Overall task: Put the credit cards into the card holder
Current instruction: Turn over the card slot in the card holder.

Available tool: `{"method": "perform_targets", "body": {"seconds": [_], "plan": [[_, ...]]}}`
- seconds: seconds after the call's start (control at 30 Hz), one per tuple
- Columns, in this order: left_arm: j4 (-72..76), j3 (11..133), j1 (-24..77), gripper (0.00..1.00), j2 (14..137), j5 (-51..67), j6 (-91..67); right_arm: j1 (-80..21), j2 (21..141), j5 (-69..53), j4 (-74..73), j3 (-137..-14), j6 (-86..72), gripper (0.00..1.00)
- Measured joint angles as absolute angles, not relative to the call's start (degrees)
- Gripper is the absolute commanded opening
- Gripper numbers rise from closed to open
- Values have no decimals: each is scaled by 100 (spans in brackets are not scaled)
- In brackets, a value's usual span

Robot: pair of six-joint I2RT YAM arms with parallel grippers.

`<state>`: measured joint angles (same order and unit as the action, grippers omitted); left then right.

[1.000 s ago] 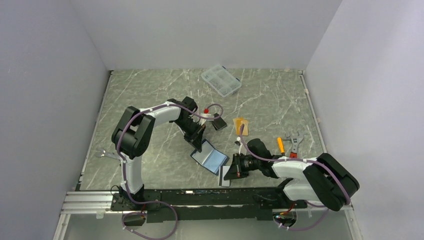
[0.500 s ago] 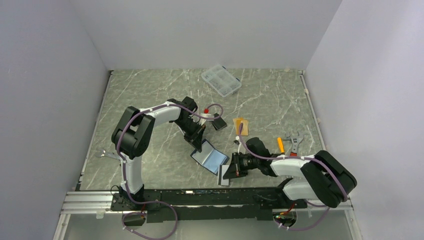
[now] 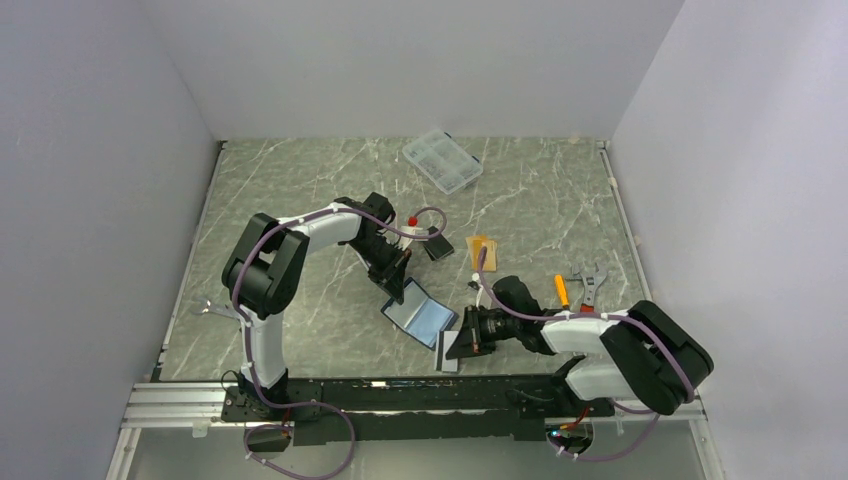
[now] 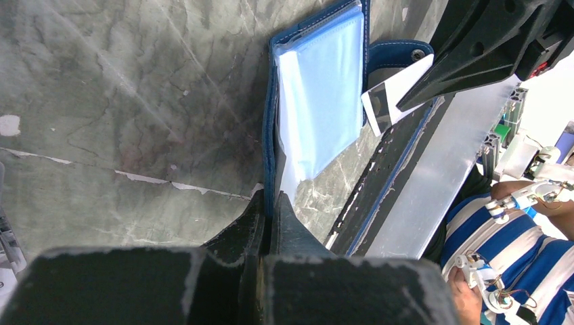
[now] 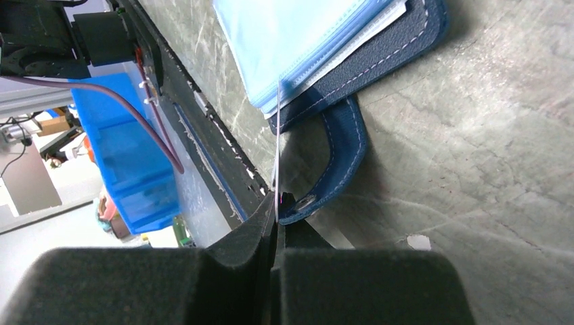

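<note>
Nearest the arms' bases, the right claw point(image 3: 462, 341) is pinched shut on one pale card with a dark stripe point(image 3: 448, 353). The card stands on edge, and in the right wrist view its thin edge point(image 5: 277, 135) runs from the closed claw point(image 5: 277, 203) up to the light-blue sleeves of the card holder point(image 5: 318, 34). Just beyond, the one navy card holder point(image 3: 425, 315) lies open on the marble tabletop point(image 3: 300, 180), its snap tab beside the held card. The left claw point(image 3: 397, 286) is clamped narrow on the holder's far-left edge, as the left wrist view shows point(image 4: 271, 203). Farther back lie three more cards: one black card point(image 3: 437, 247) and, apart from it, two overlapping orange-gold cards point(image 3: 481, 248), making four cards in sight. Two wrenches lie out to the sides, one left point(image 3: 207, 310) and one right point(image 3: 590, 281). Farthest back sits one clear box point(image 3: 442, 161).
</note>
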<state>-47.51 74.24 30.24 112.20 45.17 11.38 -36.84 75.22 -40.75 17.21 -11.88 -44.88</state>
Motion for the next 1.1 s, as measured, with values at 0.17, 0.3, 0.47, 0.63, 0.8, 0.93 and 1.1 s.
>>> {"method": "perform_targets", "body": {"seconds": [0.17,0.3,0.47,0.63,0.8,0.93,1.1], "plan": [[-4751,7424,3026,0,11220,4517,1135,-3684,7365,-4049,1678,-1140,-4501,0],[-4753,7424,3026,0,11220,4519,1135,-3684,7336,-4045,1684,-1070,-4521,0],[-4753,7424,3026,0,11220,4519,1135,-3684,7363,-4051,1723,-1052,-4552,0],[-4753,7424,3026,0,11220,4519,1138,-3684,7454,-4066,1802,-1052,-4565,0],[-4755,7424,3026,0,11220,4521,1138,-3684,7570,-4104,1892,-1055,-4567,0],[-4764,7424,3026,0,11220,4521,1138,-3682,7664,-4150,1946,-1076,-4571,0],[-4770,7424,3026,0,11220,4521,1142,-3682,7822,-4235,2053,-1107,-4613,0]]}}
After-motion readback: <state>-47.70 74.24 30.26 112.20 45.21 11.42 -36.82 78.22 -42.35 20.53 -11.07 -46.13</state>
